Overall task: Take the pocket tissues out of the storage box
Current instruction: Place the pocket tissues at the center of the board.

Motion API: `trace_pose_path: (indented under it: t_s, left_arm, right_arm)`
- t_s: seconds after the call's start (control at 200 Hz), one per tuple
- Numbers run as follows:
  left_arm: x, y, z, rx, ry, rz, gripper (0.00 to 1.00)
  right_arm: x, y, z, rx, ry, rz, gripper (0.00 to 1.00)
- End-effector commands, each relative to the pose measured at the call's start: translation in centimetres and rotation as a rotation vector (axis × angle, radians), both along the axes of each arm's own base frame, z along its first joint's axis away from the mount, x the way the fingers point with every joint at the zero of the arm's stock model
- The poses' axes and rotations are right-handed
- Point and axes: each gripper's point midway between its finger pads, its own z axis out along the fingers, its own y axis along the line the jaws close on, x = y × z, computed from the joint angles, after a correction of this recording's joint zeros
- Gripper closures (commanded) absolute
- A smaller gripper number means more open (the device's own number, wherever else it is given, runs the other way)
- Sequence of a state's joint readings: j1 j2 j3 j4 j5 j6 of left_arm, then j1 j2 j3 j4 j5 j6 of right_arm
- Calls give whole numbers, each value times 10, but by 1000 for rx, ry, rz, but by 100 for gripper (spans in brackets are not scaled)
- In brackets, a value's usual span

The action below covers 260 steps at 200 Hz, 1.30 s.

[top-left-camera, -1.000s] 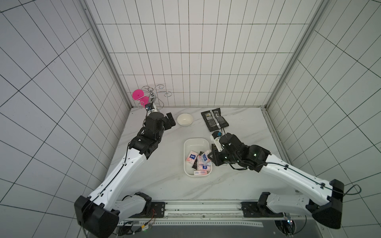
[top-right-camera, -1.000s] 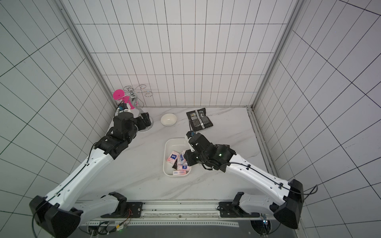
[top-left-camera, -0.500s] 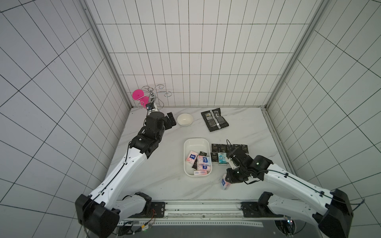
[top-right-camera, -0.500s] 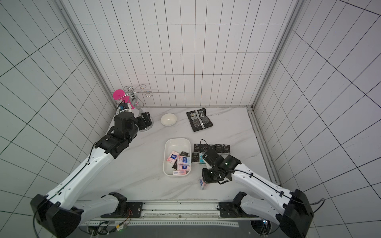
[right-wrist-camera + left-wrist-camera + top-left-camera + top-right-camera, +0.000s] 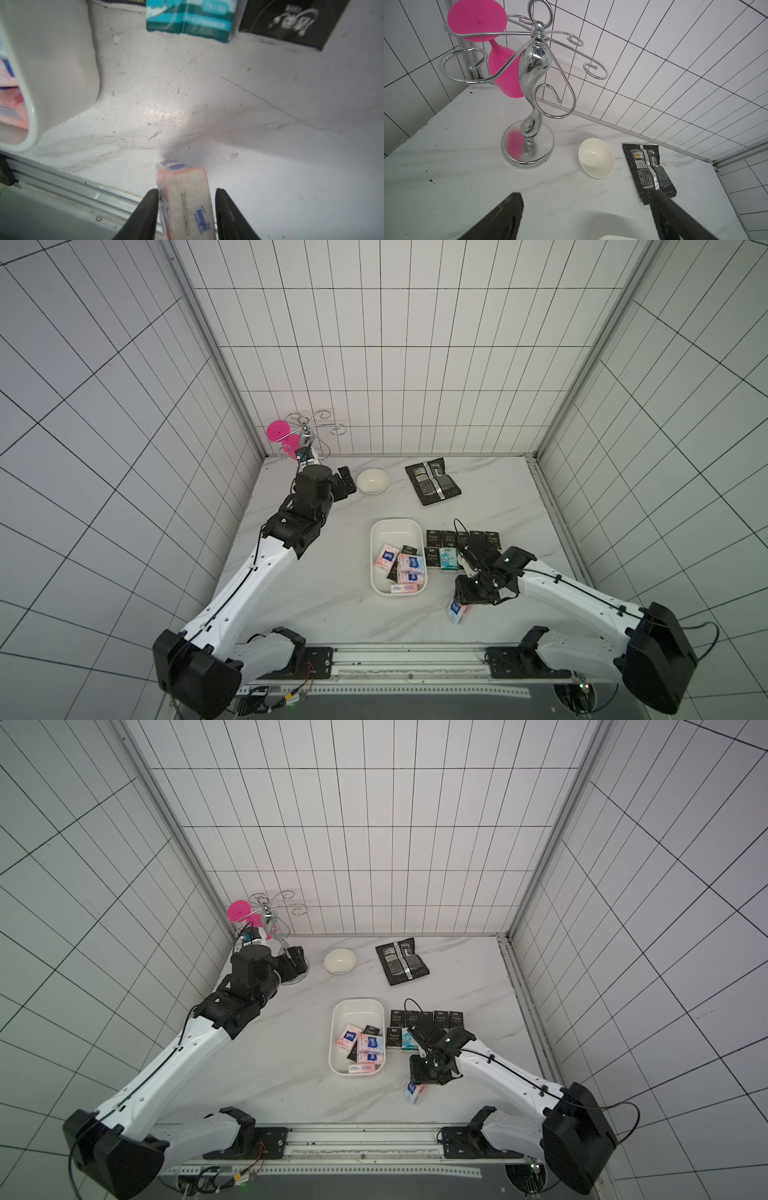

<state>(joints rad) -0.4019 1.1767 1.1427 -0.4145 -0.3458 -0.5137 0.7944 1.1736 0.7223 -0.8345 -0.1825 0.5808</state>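
Right wrist alone shows R tool parted round pink pkt; L tool spread.

Right arm partly hides black pocket tissues

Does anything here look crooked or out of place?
One pink-white tissue packet sits tilted on edge between the fingers of the right gripper, near the front rail. The other removed packets lie flat in tidy rows beside the storage box. Nothing looks spilled or damaged.

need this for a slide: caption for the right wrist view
Right gripper open around a pink-white tissue pack, box and teal pack beyond.
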Motion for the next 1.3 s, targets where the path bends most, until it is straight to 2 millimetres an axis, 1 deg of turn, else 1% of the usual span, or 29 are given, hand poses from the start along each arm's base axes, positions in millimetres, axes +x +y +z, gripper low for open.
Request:
trace_pose_path:
  t_s: [0.0,0.135,0.23,0.32,0.335,0.385,0.46,0.585,0.68,0.845,0.86,0.9,0.995,1.174,1.259,1.294]
  left_arm:
    - [2,-1,7,-18,-26,-6,1]
    - [3,-3,7,-28,-28,-12,1]
    - [4,-6,7,-38,-30,-23,1]
    - [4,-8,9,-50,-34,-34,1]
    - [4,-9,9,-52,-35,-37,1]
    - [4,-11,9,-56,-36,-40,1]
    - [3,-13,10,-63,-39,-47,1]
    - [0,-13,11,-75,-45,-54,1]
    - [-2,-13,12,-79,-51,-55,1]
    - [-4,-10,12,-77,-56,-49,1]
    - [-4,-10,13,-76,-57,-50,1]
    - [-3,-10,12,-75,-56,-50,1]
    - [-3,-12,13,-73,-56,-60,1]
    - [-1,-8,13,-73,-57,-53,2]
    - [-1,-8,13,-77,-57,-50,1]
    - [-1,-7,13,-76,-58,-49,1]
  right_arm:
    - [15,-19,8,-95,-66,-32,46]
    - [23,-20,25,-79,-123,-82,43]
    - [22,-22,31,-63,-126,-141,42]
    - [14,-23,26,-24,-93,-260,41]
    - [12,-23,25,-14,-86,-284,39]
    - [6,-24,20,9,-76,-379,26]
    - [-1,-22,12,67,-78,-485,25]
    - [-8,-27,-3,75,-67,-610,27]
    - [-10,-29,-10,38,-64,-630,28]
    - [-8,-16,-21,7,-31,-616,33]
    - [-6,-10,-21,24,-30,-616,34]
    - [-5,-4,-24,30,-15,-609,34]
    - [-7,4,-32,27,24,-602,35]
    - [-3,7,-31,16,12,-588,37]
    - [-1,5,-32,10,7,-574,45]
    - [-1,3,-33,7,13,-571,50]
